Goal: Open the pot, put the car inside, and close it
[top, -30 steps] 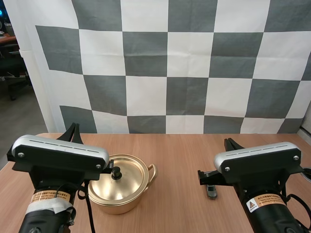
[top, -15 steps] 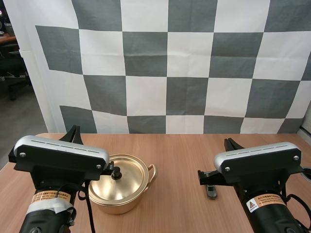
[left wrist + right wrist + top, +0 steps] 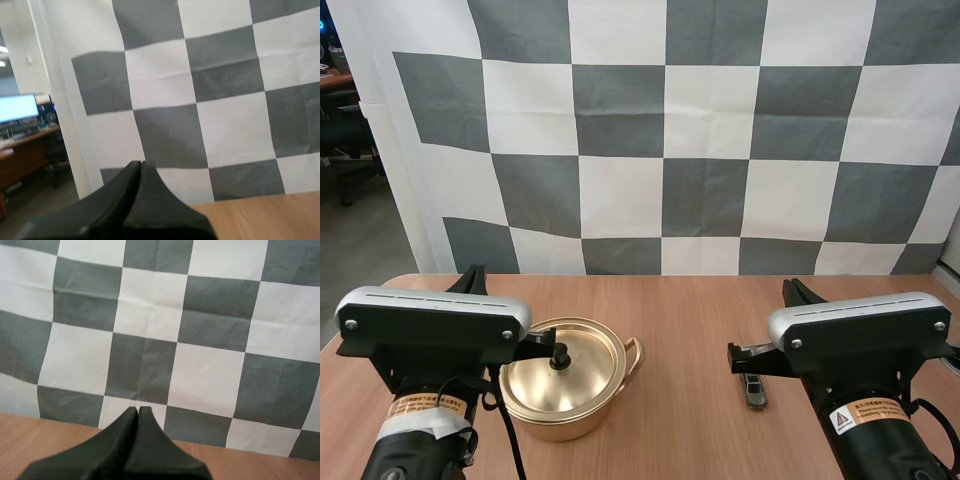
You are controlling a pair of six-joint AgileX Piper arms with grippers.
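On the wooden surface (image 3: 690, 320), left of centre: one gold pot (image 3: 560, 425), lid (image 3: 585, 368) in place, black knob (image 3: 559, 357) at the lid's middle, one side handle turned toward the car. Well to the pot's right, apart from it: one small dark car (image 3: 754, 390) (standing on bare wood, just beside the right arm). Left fingers (image 3: 129, 175): pressed together into a single dark wedge, holding nothing. Right fingers (image 3: 129, 417): likewise clenched together, nothing between them.
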